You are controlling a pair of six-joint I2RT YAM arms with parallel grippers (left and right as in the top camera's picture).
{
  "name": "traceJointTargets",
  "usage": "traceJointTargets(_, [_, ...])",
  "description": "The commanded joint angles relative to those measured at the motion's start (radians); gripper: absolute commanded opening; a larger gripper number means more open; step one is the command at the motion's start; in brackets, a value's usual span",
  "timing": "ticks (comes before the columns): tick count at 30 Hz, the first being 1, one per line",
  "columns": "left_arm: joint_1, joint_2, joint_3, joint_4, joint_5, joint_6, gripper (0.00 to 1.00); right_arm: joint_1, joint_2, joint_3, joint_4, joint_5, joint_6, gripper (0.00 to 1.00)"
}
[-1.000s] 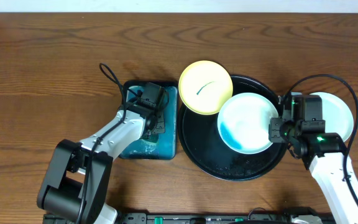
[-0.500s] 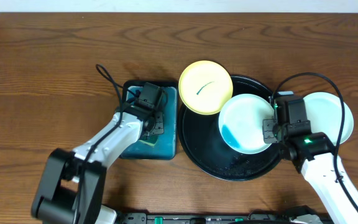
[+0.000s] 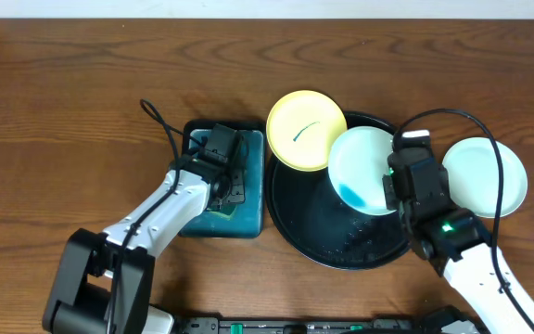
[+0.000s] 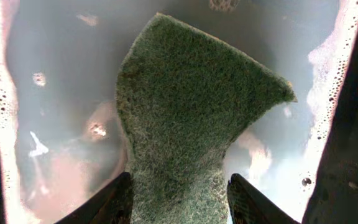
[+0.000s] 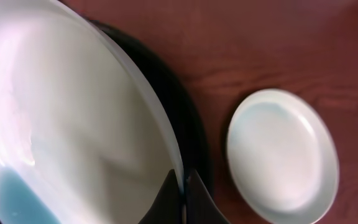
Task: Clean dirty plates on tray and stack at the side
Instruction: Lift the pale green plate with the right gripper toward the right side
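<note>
Overhead: brown wooden table (image 3: 63,74), with a pale wall strip along its far edge. Black tray (image 3: 309,237) at mid-worktop, nearer the near edge. Pale yellow plate (image 3: 306,130), one teal stroke, lying over the tray's far-left rim. Smeared mint plate (image 3: 358,162) above the tray's right half, its rim pinched by the right gripper (image 3: 393,181). Second mint plate (image 3: 485,176) flat on bare wood towards the right edge, just beside the tray. Teal dish (image 3: 193,223) left of the tray, with the left gripper (image 3: 227,190) pointing down into it. Left wrist: both fingers (image 4: 114,199) closing on a green sponge (image 4: 185,118), foamy water behind it. Right wrist: jaws closed together on the smeared mint plate's rim, a teal patch near one edge of the plate; the black tray rim shows beneath it, with the second mint plate beyond and apart.
</note>
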Motion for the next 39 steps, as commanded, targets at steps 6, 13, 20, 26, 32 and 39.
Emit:
traceJointTargets(6, [0.003, 0.104, -0.011, 0.019, 0.016, -0.006, 0.19, 0.133, -0.039, 0.023, 0.033, 0.216, -0.055, 0.01])
traceJointTargets(13, [0.003, 0.179, -0.011, 0.048, 0.016, -0.006, 0.07, 0.203, -0.039, 0.023, 0.042, 0.3, -0.068, 0.01])
traceJointTargets(20, [0.005, 0.181, -0.01, 0.05, 0.017, -0.006, 0.08, 0.211, -0.039, 0.023, 0.045, 0.307, -0.075, 0.01])
traceJointTargets(26, [0.005, 0.133, -0.003, 0.033, 0.017, 0.0, 0.28, 0.211, -0.039, 0.023, 0.045, 0.307, -0.074, 0.01])
traceJointTargets(32, [0.005, 0.015, 0.006, 0.009, 0.016, 0.001, 0.43, 0.211, -0.039, 0.023, 0.045, 0.307, -0.074, 0.01])
traceJointTargets(39, [0.004, -0.014, 0.006, 0.008, 0.017, 0.0, 0.53, 0.211, -0.039, 0.023, 0.045, 0.307, -0.074, 0.01])
